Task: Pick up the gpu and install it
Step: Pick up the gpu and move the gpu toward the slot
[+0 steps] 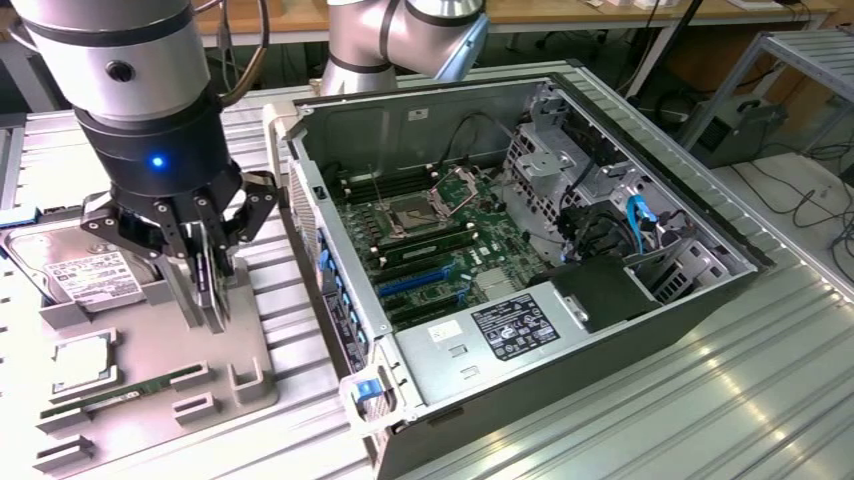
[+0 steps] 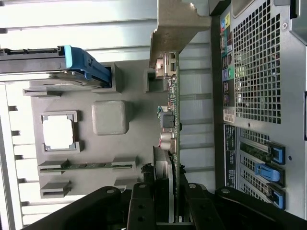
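The gpu (image 1: 210, 292) is a thin green card standing on edge between the fingers of my gripper (image 1: 198, 262), which is shut on it. It hangs over the grey holder tray (image 1: 247, 340) at the exterior view's left. Its lower end is close to the tray, and I cannot tell whether it touches. In the wrist view the gpu (image 2: 173, 100) appears edge-on, with its silver bracket (image 2: 177, 28) at the far end and my gripper (image 2: 169, 203) clamped on either side. The open computer case (image 1: 400, 125) lies beside the tray, with blue expansion slots (image 1: 420, 285) on its motherboard.
The tray also holds a hard drive (image 1: 80, 270) with a white label, a processor (image 1: 80, 360) and a green memory stick (image 1: 127, 392). The case's perforated rear panel (image 2: 259, 72) stands right beside the gpu. The ribbed metal table (image 1: 694, 400) extends to the exterior view's right.
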Tool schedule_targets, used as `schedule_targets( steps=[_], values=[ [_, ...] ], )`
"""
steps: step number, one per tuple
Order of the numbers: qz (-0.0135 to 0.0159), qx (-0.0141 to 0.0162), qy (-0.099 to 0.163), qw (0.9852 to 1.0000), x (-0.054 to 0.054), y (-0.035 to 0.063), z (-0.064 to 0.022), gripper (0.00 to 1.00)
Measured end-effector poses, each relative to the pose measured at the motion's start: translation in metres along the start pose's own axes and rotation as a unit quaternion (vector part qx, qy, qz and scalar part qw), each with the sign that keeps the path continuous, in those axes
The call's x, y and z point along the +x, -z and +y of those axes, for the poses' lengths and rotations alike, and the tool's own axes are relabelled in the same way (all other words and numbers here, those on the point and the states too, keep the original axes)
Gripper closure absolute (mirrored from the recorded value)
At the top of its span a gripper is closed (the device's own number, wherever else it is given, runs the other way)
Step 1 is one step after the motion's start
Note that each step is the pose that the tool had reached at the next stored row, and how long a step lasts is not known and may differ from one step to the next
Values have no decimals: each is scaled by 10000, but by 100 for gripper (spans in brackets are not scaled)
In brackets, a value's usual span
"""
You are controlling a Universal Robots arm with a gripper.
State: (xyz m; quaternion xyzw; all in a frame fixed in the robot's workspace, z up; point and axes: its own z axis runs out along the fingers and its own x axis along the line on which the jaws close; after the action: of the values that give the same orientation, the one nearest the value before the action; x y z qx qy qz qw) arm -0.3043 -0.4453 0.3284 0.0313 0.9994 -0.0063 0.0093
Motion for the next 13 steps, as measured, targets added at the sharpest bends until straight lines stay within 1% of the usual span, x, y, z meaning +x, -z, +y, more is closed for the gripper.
schedule_targets(
  steps=[4,13],
  values=[
    [1,0,0,10000,-1,58,-1,72],
    [1,0,0,10000,-3,154,-2,72]
  ],
)
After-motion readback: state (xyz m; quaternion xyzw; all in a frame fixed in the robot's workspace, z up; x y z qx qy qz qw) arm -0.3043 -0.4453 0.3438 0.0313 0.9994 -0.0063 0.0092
